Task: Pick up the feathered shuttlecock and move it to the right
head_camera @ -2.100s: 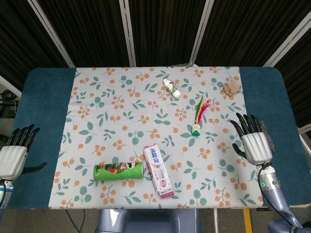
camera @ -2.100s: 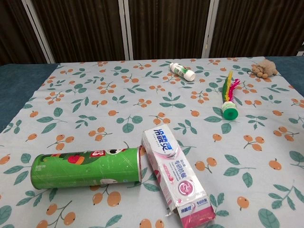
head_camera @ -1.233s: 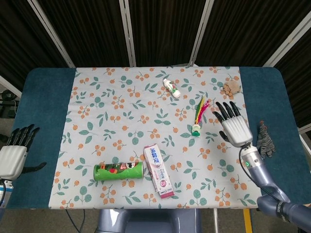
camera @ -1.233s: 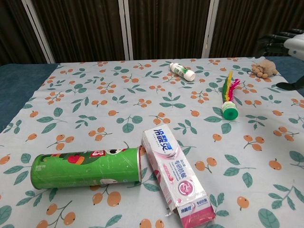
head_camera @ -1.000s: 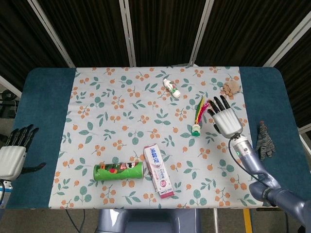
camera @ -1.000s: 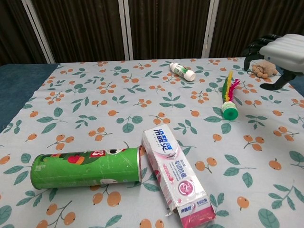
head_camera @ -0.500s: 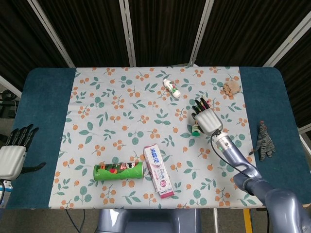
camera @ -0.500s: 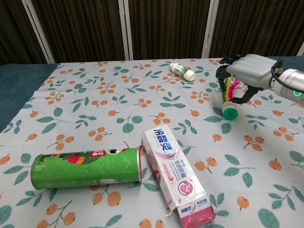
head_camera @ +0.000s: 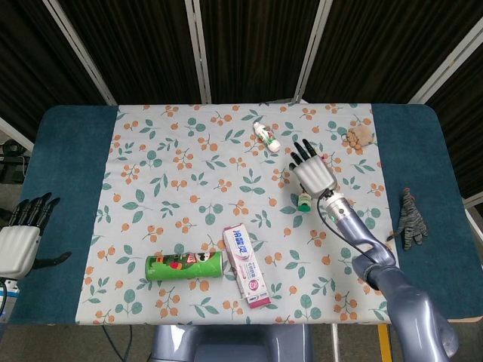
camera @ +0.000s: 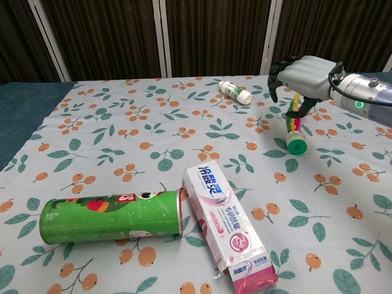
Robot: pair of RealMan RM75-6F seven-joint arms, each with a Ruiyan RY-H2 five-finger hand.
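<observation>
The feathered shuttlecock lies on the floral cloth right of centre, its green base (head_camera: 303,200) toward me. In the chest view the base (camera: 296,144) and part of the red, yellow and green feathers (camera: 294,117) show. My right hand (head_camera: 312,173) hovers over the feathers with its fingers apart, hiding most of them in the head view. From the chest view the right hand (camera: 304,74) sits just above the feather end, fingers curved downward, holding nothing. My left hand (head_camera: 19,241) hangs open off the table's left edge.
A green can (head_camera: 185,265) and a pink-and-white toothpaste box (head_camera: 246,265) lie near the front edge. A small white bottle (head_camera: 266,136) lies behind the shuttlecock. At the far right sits a brown plush (head_camera: 358,136), and a dark glove-like item (head_camera: 411,219) lies on the blue table.
My right hand has swept left from the table's right side and now hangs over the shuttlecock's feathers. The shuttlecock and my left hand have stayed put.
</observation>
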